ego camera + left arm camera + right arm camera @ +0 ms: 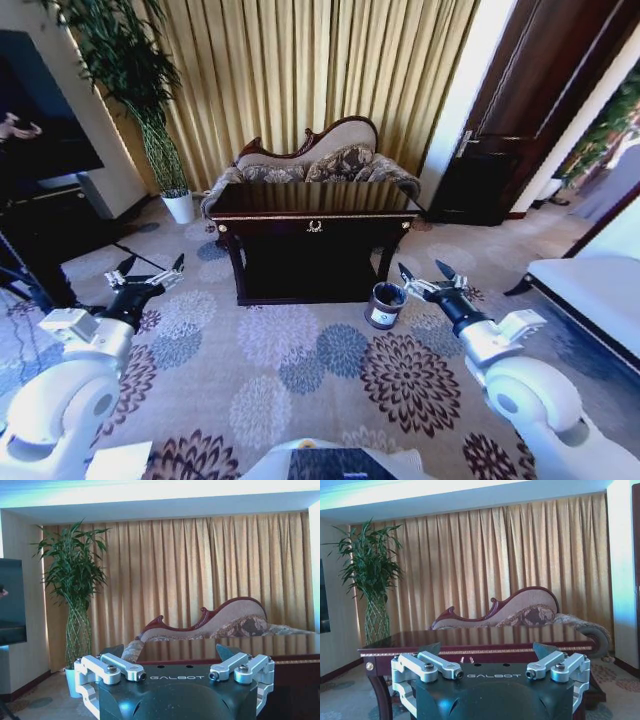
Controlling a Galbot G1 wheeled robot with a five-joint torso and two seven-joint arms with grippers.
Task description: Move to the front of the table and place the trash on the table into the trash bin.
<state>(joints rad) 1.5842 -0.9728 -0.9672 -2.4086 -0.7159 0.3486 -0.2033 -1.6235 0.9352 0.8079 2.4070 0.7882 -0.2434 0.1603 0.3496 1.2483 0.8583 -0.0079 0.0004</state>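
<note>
Large dark glossy wooden table [313, 212] with gold emblem on its front edge sits at 12 o'clock from the robot, well apart, in front of a carved chaise sofa [318, 160] and gold pleated curtains [300, 70]. The tabletop looks bare from the head view; any trash on it is too small or lost in glare to tell. Small round dark trash bin [385, 305] with white label stands on the floral carpet [300, 370] by the table's front right leg, at about 1 o'clock. Right gripper [427, 273] hovers just beside the bin, fingers spread wide, holding nothing. Left gripper [152, 271] hangs at 10 o'clock over the carpet, also spread wide and empty. Tall bamboo plant [130, 70] in a white pot [180, 206] stands at 11 o'clock, left of the table.
</note>
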